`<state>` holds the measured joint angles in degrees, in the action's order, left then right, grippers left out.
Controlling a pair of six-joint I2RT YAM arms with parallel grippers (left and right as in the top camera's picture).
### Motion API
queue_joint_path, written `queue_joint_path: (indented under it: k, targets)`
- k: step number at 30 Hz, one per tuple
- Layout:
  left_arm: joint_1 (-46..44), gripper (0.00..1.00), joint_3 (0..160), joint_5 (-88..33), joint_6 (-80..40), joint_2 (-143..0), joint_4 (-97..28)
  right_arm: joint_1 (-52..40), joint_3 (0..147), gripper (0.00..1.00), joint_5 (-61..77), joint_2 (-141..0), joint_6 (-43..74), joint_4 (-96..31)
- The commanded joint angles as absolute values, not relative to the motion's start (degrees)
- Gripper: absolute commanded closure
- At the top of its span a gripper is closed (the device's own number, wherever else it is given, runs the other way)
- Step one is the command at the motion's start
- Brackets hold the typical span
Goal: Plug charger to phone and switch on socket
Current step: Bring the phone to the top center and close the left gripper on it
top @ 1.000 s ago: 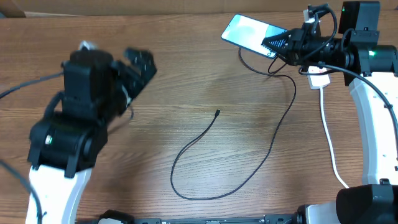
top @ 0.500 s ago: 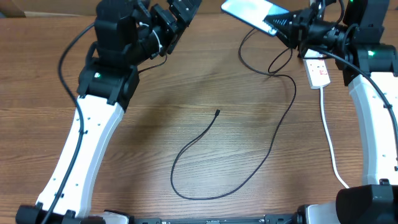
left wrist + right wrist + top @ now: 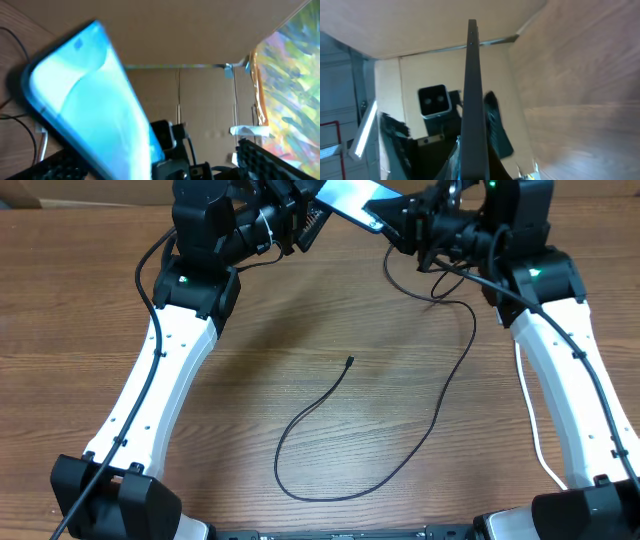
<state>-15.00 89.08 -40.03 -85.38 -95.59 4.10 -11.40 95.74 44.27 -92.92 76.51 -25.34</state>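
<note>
Right claw: I see it (image 3: 396, 222) clamped shut on the phone (image 3: 350, 194), holding its 3 o'clock end, up at 12 o'clock over the far side of the table (image 3: 300, 310).
Phone: lifted off the wood and tilted, its screen lit pale blue. In my right wrist view it stands edge-on (image 3: 471, 100).
Left claw: it (image 3: 305, 216) is spread wide at the phone's 9 o'clock end. My left wrist view shows the screen (image 3: 85, 100) between the fingers (image 3: 270, 160); I cannot tell whether either pad touches it.
Charger: the black cable (image 3: 400, 460) lies loose on the table, running from 1 o'clock down towards 6 o'clock, then curling back.
Connector tip: it (image 3: 349, 361) rests free near the centre, well apart from the phone.
</note>
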Motion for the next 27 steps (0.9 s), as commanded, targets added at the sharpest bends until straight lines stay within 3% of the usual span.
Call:
queue_joint_path:
  k: [1,19,27]
  targets:
    - [-14.6,0.16,89.7,-42.2,-87.5,-95.6,4.3,-11.8,96.8,0.96,41.9,-90.6,79.8,-22.6]
    - [-13.9,0.43,89.7,-41.1,-97.4,-95.6,4.3,-16.1,96.8,0.96,35.1,-90.6,82.9,-20.0]
    - [-13.1,0.49,89.7,-41.6,-99.1,-95.6,3.6,-16.1,96.8,0.96,34.1,-90.6,82.9,-20.0]
